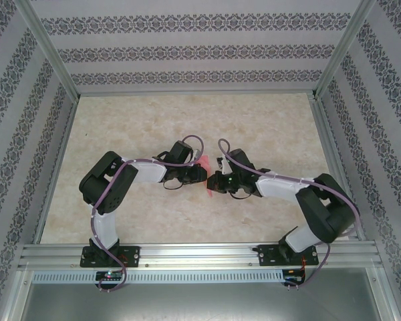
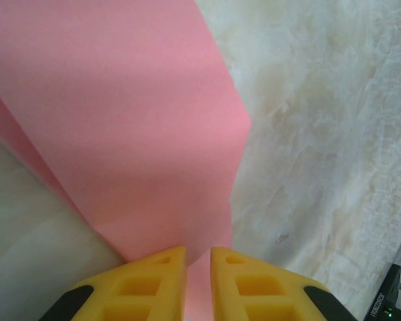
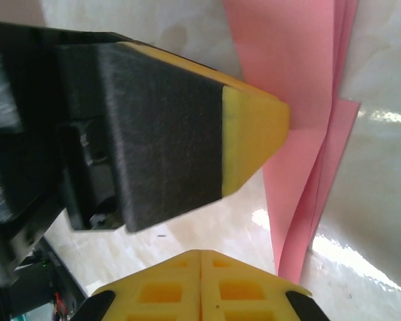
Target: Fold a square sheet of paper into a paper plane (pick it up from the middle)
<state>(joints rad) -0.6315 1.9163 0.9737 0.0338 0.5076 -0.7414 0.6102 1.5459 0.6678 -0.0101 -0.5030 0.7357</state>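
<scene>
Where the two arms meet over the middle of the pale marbled table (image 1: 267,127), the thin pink-red sheet of paper (image 2: 140,134) is between the left gripper (image 2: 198,284) and the right gripper (image 3: 200,291). The left gripper is almost closed and has hold of the paper: in the left wrist view the pink edge sits in the narrow gap between its yellow fingertips (image 2: 154,284). From there the paper goes away from the gripper as a broad band with the table behind it. The right gripper is closed completely; its two yellow tips press against each other, and I see nothing between them. In the right wrist view the paper is beyond this gripper and a little to the right of it. The narrow lower point of the paper is close to the tips but apart from them. One finger of the left gripper, black with a yellow end, lies against the face of the paper there. The paper is not a flat square; it is folded into several layers. Its long straight edges lie one just beside the other, and a darker underlayer shows along one side. The surface is plain and smooth, and the shape gets narrower to one end.
</scene>
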